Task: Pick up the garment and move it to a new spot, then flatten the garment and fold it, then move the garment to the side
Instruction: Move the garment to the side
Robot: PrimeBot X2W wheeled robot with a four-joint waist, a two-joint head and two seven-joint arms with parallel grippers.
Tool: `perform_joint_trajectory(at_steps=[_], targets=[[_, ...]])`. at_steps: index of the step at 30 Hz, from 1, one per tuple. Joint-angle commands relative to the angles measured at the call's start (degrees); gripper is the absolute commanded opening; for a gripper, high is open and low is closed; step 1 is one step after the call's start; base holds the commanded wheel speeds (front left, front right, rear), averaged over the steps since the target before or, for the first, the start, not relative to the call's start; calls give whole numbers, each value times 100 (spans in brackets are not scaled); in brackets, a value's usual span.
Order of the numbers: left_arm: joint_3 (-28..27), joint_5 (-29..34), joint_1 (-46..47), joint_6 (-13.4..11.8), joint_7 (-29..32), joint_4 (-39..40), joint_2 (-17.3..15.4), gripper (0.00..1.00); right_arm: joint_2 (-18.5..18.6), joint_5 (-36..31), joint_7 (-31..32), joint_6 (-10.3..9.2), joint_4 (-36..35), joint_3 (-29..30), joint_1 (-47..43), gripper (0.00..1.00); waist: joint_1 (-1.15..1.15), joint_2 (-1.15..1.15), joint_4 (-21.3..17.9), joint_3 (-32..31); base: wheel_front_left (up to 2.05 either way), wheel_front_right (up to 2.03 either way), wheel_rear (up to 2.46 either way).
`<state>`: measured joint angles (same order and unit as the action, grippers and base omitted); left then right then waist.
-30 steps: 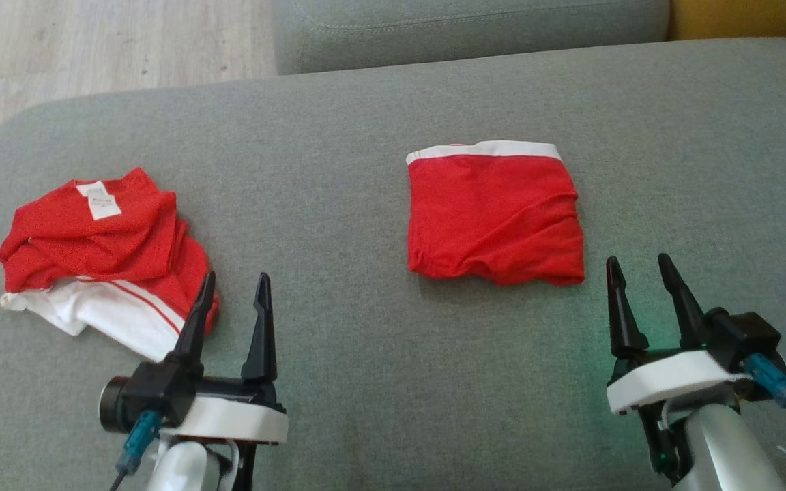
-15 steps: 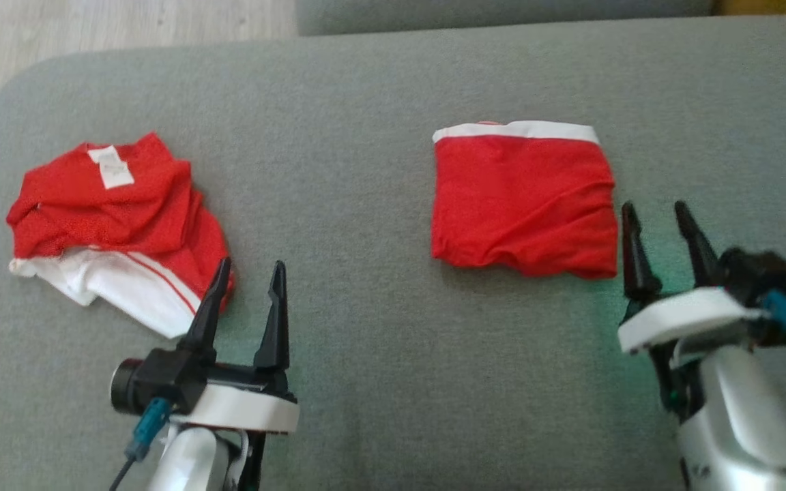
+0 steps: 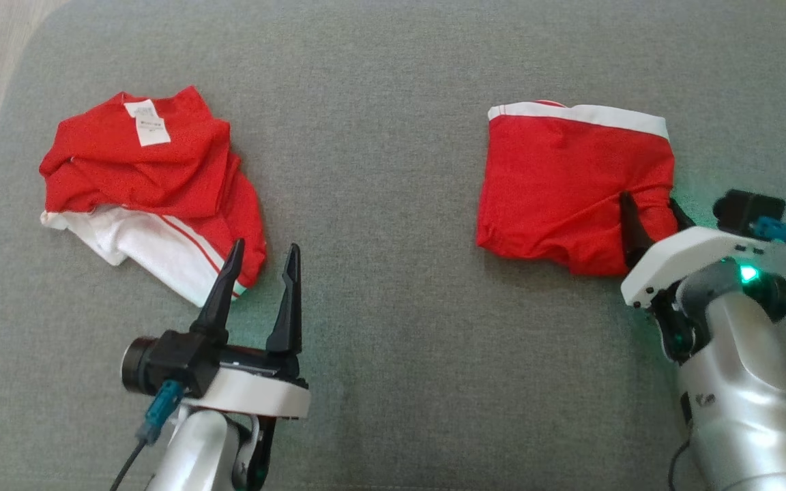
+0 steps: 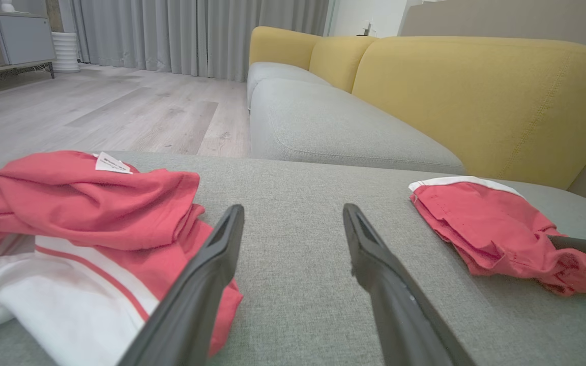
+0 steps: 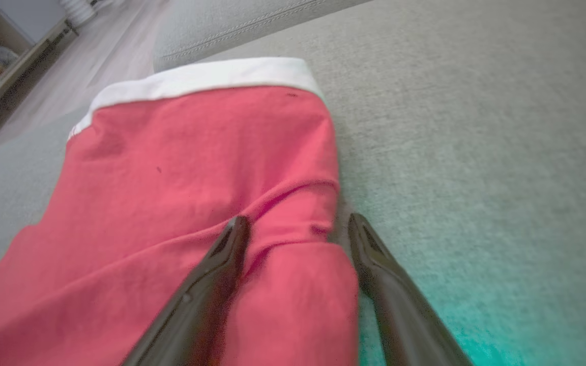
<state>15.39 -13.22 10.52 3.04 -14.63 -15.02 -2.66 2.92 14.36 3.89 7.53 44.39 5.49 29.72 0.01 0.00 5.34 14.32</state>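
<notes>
Straddling the lower-right edge of the garment, right gripper holds jaws open; left gripper, lower left, jaws open beside shirt.

Two red-and-white garments and two end effectors.

Red and white cloth on grey upholstery

The folded garment is plain red with a white band along one edge. The crumpled garment is red with a white part crossed by thin red stripes, and has a white label. The cushion is flecked grey and the sofa backs are mustard yellow. The left gripper and right gripper are black on white mounts.
</notes>
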Motion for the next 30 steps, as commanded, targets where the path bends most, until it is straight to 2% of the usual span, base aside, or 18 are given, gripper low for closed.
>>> perform_joint_trajectory(at_steps=[1,3,5,10,18,25,30], targets=[[-103,-32,228,-26,-37,153,-21,100,3,-118,107,-4,42,-266,167,100,-1,0,21,11,0,0,0],[-100,-45,233,-42,-37,158,-21,100,48,-217,114,-4,179,-419,219,96,-1,0,19,8,0,0,0],[-104,-43,239,-53,-37,156,-21,100,114,-285,73,-4,260,-548,287,0,-1,0,-2,-2,0,0,0],[-189,-25,243,-64,-37,161,-21,100,364,-405,-132,-4,339,-972,464,0,-1,0,-118,-96,0,0,0],[-323,7,140,-41,-37,174,-21,100,1101,-409,-239,-4,420,-1881,682,0,-1,0,-362,-342,0,0,0],[-447,40,121,-23,-37,228,-21,100,2231,-90,15,-4,233,-2790,725,0,-1,0,-507,-323,0,0,0],[-443,85,209,19,-37,291,-21,100,3168,-71,88,-4,242,-3036,884,0,-1,0,-527,-82,0,0,0]])
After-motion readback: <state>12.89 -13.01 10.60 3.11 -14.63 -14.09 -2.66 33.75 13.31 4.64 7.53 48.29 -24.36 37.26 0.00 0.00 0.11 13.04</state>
